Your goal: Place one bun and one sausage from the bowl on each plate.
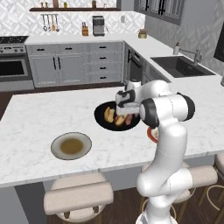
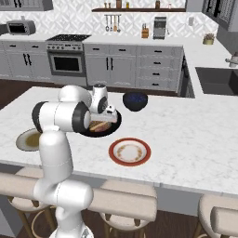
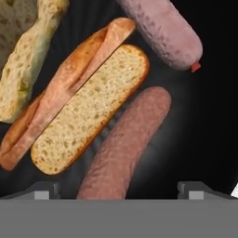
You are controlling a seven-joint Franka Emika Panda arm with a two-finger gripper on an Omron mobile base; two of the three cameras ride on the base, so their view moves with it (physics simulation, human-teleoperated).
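Directly beneath my wide-open, empty gripper [image 3: 119,189] lies a sausage [image 3: 124,146] in the black bowl [image 3: 204,116], beside a split bun [image 3: 81,107]. Both plates, grey-rimmed [image 1: 71,145] and red-rimmed [image 2: 129,151], look bare, so every placement remains.

White marble island counter [image 1: 35,131], padded stools [image 1: 78,197] tucked under its near edge. Grey cabinets [image 1: 74,65] along back wall, oven [image 2: 67,60] left, patterned tile backsplash [image 1: 26,22], shelf [image 1: 74,8] above. Sink [image 1: 181,65] on right counter. Dark wood floor [image 1: 127,205].
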